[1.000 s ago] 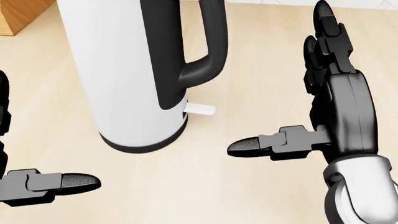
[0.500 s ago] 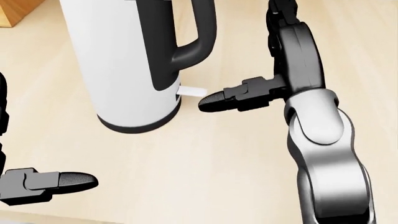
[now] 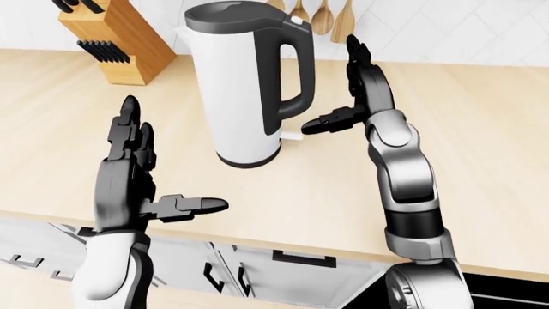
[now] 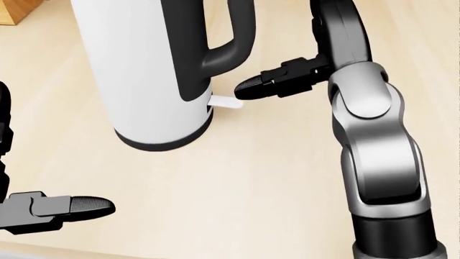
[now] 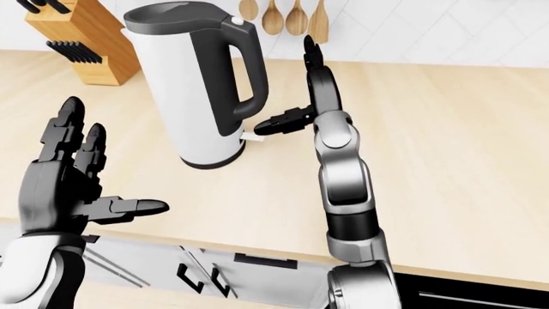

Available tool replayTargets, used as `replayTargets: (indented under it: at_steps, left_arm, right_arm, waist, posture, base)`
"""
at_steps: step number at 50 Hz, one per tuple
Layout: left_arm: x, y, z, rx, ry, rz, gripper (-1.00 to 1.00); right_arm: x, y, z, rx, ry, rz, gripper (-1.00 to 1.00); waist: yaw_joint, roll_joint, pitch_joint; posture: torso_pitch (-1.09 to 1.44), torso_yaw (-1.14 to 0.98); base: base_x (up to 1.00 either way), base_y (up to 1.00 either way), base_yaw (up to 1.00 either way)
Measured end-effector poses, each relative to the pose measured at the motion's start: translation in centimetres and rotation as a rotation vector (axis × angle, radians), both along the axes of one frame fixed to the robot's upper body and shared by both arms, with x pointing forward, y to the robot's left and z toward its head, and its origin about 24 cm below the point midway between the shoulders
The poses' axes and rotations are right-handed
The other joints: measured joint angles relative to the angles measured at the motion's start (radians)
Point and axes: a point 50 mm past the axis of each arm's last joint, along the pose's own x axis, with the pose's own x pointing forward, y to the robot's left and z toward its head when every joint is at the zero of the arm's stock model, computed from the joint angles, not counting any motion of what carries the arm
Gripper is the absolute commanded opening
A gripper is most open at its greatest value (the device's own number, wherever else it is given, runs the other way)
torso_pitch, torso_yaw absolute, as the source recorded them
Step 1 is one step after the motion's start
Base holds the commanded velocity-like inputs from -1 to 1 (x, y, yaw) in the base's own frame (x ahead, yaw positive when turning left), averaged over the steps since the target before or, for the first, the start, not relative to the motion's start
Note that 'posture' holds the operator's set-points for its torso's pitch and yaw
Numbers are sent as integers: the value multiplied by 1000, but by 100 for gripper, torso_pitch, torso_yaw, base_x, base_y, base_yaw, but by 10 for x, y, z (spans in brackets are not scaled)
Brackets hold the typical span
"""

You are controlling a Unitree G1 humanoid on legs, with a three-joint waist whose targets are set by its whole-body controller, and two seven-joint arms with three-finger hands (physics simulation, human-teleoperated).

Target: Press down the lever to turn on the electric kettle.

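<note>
Kettle (image 3: 249, 84) lever (image 4: 224, 103) waits under the spread right hand (image 3: 356, 90)
Lower the thumb tip (image 4: 248, 89) squarely onto the white tab — press straight down, avoiding the handle (image 3: 296, 71).

Right hand (image 4: 302, 70) thumb hovers just above kettle (image 4: 144, 70) lever (image 4: 226, 103).

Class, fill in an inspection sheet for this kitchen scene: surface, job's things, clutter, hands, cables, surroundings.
Surface: light wooden counter, bare around the kettle.
Job's things: white electric kettle upright, black handle; small white lever sticking out near its base.
Clutter: nothing seen.
Hands: right hand open, thumb tip just above the lever; left hand open, apart from the kettle.
Cables: nothing seen.
Surroundings: knife block at top left; wooden spoons on the wall; cabinets below.
</note>
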Motion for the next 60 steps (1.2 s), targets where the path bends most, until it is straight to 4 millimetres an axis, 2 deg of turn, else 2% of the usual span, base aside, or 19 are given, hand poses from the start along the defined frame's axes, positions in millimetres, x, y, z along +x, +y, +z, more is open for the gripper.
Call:
replayTargets:
  at_steps: [15, 27, 36, 47, 60]
  left_arm:
    - [1, 2, 3, 1, -4, 7, 100]
    - [-2, 4, 2, 1, -7, 21, 100]
    - [0, 3, 1, 0, 1, 15, 100]
    - [1, 2, -1, 1, 3, 10, 100]
    - [0, 1, -1, 3, 1, 9, 100]
  right_arm:
    - [14, 9, 0, -28, 22, 22, 100]
    - [16, 20, -17, -22, 36, 46, 100]
    - [31, 23, -24, -46, 70, 54, 100]
    - [39, 28, -21, -75, 62, 76, 100]
    - [53, 19, -24, -127, 94, 52, 100]
  waist:
    - [-6, 2, 4]
    - [-4, 3, 6]
    - [-6, 5, 5]
    - [-4, 5, 4]
    - [-5, 6, 4]
  posture:
    - [0, 0]
    - [0, 0]
    - [0, 0]
    - [0, 0]
    - [0, 0]
  base:
    - [0, 0, 0]
    - [0, 0, 0]
    - [0, 0, 0]
    - [0, 0, 0]
    - [0, 0, 0]
